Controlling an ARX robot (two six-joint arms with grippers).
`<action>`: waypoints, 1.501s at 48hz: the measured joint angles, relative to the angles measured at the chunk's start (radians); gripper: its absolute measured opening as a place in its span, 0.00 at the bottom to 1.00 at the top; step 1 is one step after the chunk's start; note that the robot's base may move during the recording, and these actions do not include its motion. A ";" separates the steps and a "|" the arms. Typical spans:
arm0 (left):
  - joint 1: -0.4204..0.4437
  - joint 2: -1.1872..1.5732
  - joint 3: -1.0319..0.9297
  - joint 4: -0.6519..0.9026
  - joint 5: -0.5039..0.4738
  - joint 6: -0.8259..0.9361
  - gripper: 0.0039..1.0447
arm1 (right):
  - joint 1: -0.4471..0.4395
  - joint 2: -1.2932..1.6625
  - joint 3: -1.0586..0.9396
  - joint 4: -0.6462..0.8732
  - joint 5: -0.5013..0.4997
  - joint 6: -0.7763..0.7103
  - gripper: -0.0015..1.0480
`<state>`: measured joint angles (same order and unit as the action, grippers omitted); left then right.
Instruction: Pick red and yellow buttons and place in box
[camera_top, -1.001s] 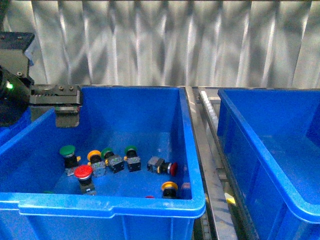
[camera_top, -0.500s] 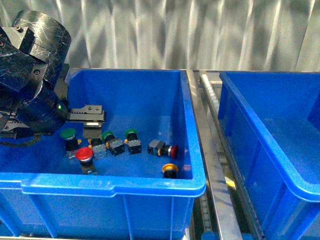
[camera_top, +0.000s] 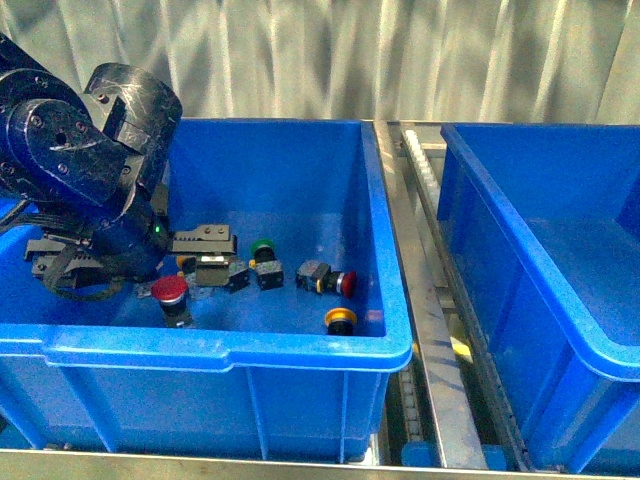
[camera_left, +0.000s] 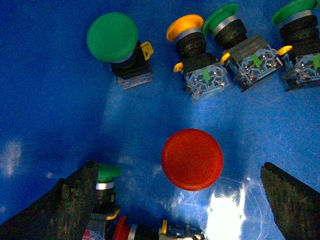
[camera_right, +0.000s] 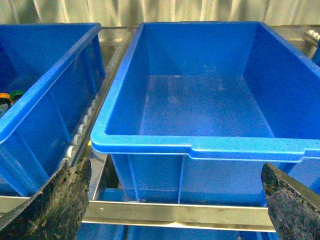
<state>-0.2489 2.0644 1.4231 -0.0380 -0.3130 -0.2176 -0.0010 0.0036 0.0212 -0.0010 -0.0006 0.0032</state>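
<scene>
Pleated silver sheeting backs the station. At lower left of the front view, the left gripper hangs low inside the source bin, its fingers spread and holding nothing. The red button stands cap-up with its axis toward the wrist, between both fingers and apart from each; judged this arm's pick. The yellow button sits further right. The right gripper, parted and empty, faces the box, which holds no buttons.

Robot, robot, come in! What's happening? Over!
Left gripper open, above the red button. Right gripper open, over the empty box. Green buttons nearby, none blocking.
</scene>
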 joint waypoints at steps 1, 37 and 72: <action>0.000 0.005 0.007 -0.003 0.001 -0.003 0.93 | 0.000 0.000 0.000 0.000 0.000 0.000 0.94; -0.007 0.148 0.154 -0.072 -0.002 -0.036 0.93 | 0.000 0.000 0.000 0.000 0.000 0.000 0.94; -0.003 0.182 0.182 -0.054 -0.010 -0.030 0.33 | 0.000 0.000 0.000 0.000 0.000 0.000 0.94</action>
<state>-0.2520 2.2467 1.6047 -0.0917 -0.3225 -0.2478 -0.0006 0.0036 0.0212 -0.0010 -0.0006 0.0032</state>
